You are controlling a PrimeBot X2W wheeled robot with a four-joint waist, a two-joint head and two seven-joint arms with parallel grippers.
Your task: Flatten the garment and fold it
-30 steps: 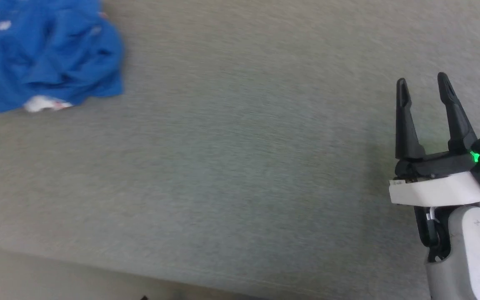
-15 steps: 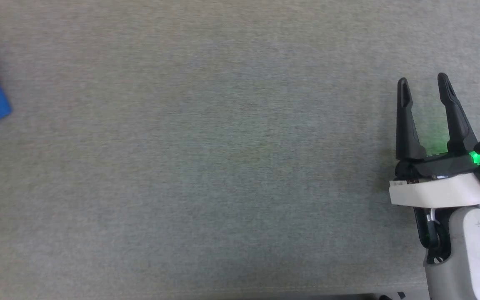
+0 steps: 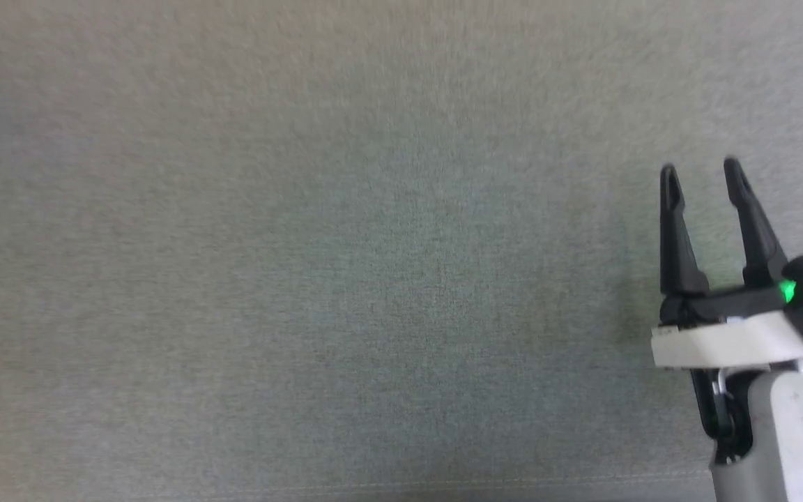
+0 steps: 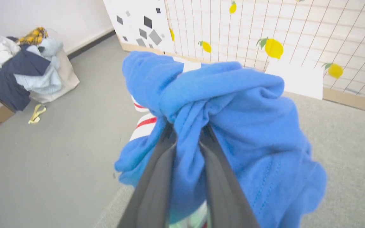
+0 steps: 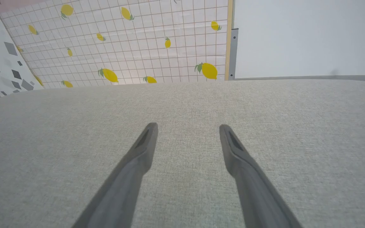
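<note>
Spreading across head view: grey fabric surface [image 3: 304, 279], running on under right arm. Lemon-print screen [image 5: 138, 47] standing behind its far edge. Garment [image 4: 242, 126] bunching into blue wad by surface's edge, floor lying beside it, red-white striped trim poking out on floor side. Left gripper [image 4: 187, 131] clenching garment, fabric wrapping both fingers. Right gripper [image 3: 700, 169] pointing along surface, jaws standing apart, weave showing between fingers

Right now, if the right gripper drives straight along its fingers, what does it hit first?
Way looks free over the grey fabric surface; if the right gripper is pitched down it grazes that first, otherwise the lemon-print panel beyond. Depth unclear.
</note>
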